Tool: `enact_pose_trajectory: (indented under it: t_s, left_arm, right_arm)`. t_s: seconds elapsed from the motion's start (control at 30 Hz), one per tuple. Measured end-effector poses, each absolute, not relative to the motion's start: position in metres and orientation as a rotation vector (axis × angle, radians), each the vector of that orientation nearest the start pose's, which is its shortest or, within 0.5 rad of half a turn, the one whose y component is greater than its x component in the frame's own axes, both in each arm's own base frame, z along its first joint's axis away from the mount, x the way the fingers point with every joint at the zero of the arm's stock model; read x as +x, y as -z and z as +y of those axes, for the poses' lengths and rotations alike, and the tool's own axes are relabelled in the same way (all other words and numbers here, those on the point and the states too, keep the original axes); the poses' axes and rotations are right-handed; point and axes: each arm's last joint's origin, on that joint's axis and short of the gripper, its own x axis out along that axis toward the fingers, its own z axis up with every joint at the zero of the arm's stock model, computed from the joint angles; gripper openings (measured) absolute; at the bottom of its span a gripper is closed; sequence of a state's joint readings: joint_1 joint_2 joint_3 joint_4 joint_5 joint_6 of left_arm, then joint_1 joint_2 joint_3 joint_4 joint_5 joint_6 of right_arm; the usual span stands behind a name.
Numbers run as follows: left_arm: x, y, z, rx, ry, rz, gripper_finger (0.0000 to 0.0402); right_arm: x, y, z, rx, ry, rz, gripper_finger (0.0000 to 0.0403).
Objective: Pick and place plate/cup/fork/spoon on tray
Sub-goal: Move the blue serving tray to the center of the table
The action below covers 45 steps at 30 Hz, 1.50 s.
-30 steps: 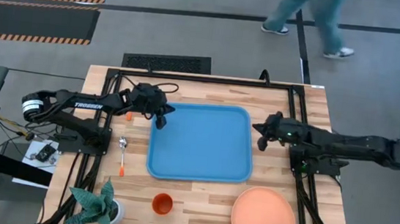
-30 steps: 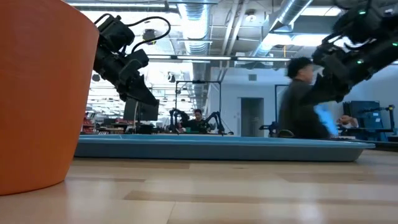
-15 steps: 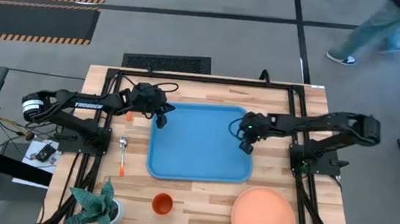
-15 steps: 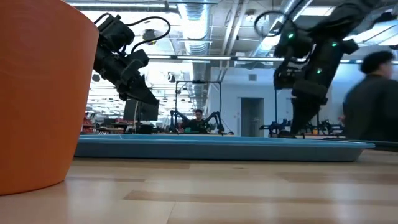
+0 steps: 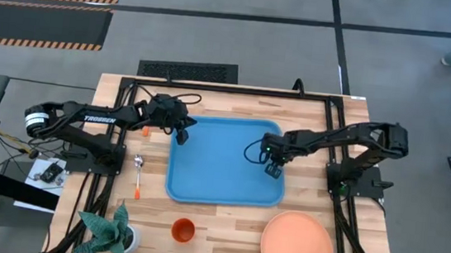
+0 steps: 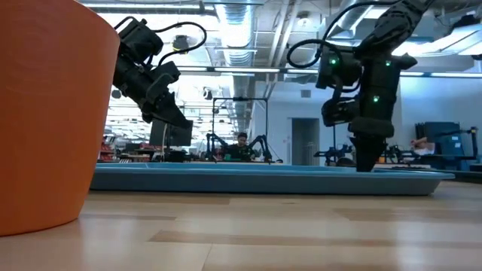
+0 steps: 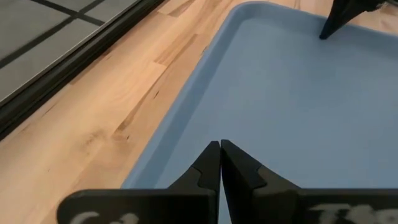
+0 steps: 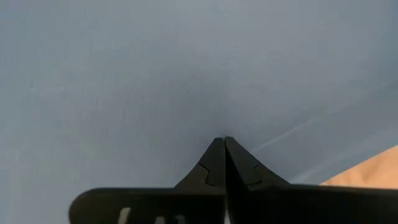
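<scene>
Noted tray [image 5: 222,163] bare at table centre; plate [image 5: 297,247] near right, cup [image 5: 183,230] near left, spoon [image 5: 137,174] left of tray. Found right end effector [image 5: 274,169] clenched, empty, low over tray; left end effector [image 5: 181,136] likewise clenched. Judged risk: striking or dragging tray if lowered further.

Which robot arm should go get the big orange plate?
Probably the right one. The right gripper hangs shut over the tray's right side, near the plate. The left gripper, also shut, is at the tray's far left edge.
</scene>
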State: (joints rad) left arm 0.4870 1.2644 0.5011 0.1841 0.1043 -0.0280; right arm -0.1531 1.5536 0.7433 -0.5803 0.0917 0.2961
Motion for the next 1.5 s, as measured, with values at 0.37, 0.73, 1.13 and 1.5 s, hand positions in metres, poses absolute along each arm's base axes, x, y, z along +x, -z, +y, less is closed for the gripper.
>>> enact_pose_trajectory:
  t_s: [0.37,0.73,1.13,1.5]
  left_arm:
    - [0.213,-0.176,0.11,-0.196,-0.386,0.552,0.0]
    - [0.213,-0.174,0.108,-0.204,-0.367,0.579,0.0]
    - [0.213,-0.174,0.107,-0.184,-0.356,0.588,0.0]
    - [0.213,-0.174,0.107,-0.185,-0.356,0.586,0.0]
  right_arm:
    - [0.236,-0.145,-0.03,0.327,0.41,1.349,0.0008]
    - [0.244,-0.134,-0.039,0.305,0.436,1.333,0.0008]
    - [0.246,-0.132,-0.045,0.28,0.46,1.311,0.001]
    - [0.245,-0.149,-0.045,0.258,0.43,1.218,0.0034]
